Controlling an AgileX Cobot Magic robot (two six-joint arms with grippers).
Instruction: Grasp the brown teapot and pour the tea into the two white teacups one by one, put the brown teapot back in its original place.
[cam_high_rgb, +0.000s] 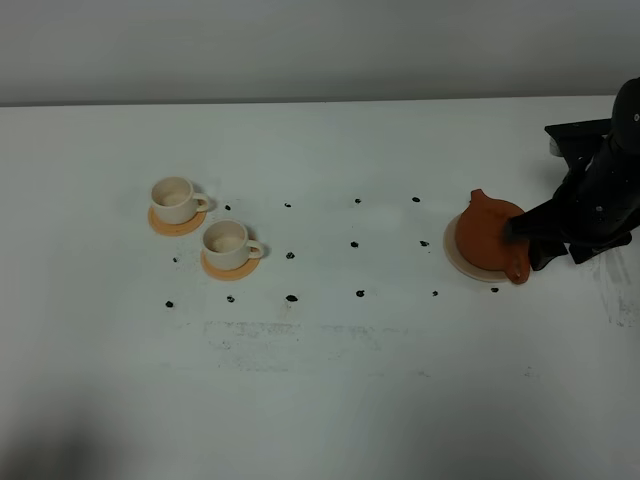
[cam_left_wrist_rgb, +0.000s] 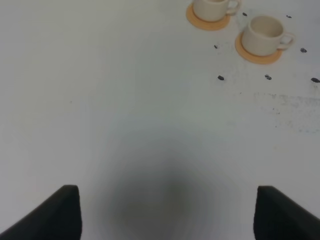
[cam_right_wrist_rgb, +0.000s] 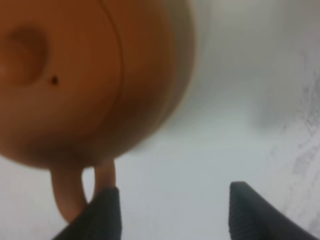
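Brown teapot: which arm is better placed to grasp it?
Right. The right hand, open, is at the handle of the brown teapot; the left hand hangs over the table, only the white teacups in view.

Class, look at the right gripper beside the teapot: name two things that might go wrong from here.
1. The handle lies at one finger of the open right gripper, not between both; closing may miss it or shove the brown teapot off its saucer.
2. The far teacup and near teacup stand close together; tea may miss.

Up close, the teapot (cam_right_wrist_rgb: 85, 75) is blurred and cropped. From above, the right gripper (cam_high_rgb: 522, 241) covers its side. One cup (cam_left_wrist_rgb: 212, 7) is cropped.
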